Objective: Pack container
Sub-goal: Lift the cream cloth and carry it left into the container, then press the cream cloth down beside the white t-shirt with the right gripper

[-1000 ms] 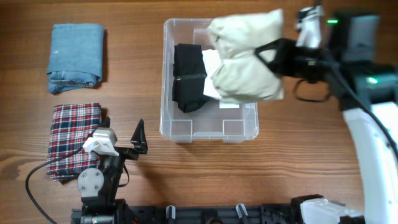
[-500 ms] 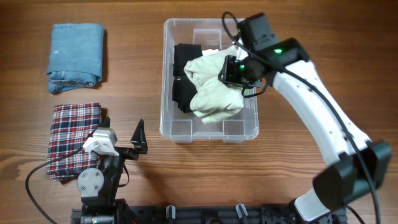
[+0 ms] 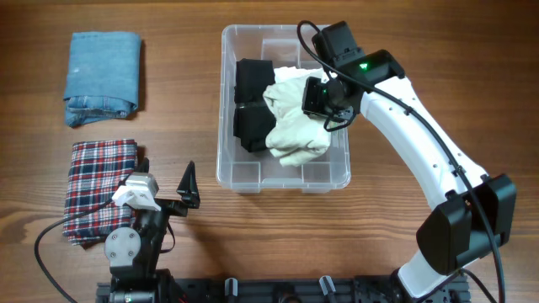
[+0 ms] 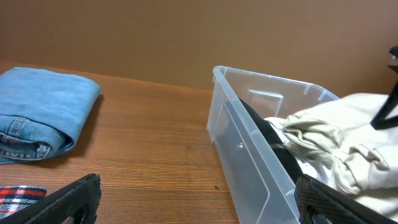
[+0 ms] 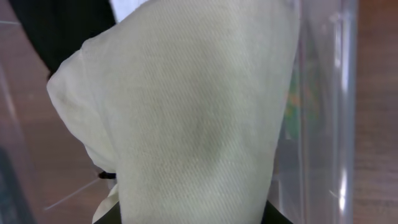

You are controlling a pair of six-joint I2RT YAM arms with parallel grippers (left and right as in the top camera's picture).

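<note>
Your right hand [image 3: 324, 99] grasps the cream garment [image 3: 295, 128], lowering it into the container [image 3: 244, 178], mid-counter near the far edge. Next, I think, release it beside the black garment [image 3: 251, 105]. Your left hand [image 3: 166, 174] rests wide open.

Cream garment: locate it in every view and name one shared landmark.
Overhead: cream garment right of centre, in the container's right half, beside the black garment.
Left wrist: lower right, inside the container.
Right wrist: fills the middle.
Shared landmark: the clear container, its wall at the right wrist view's right edge.
</note>
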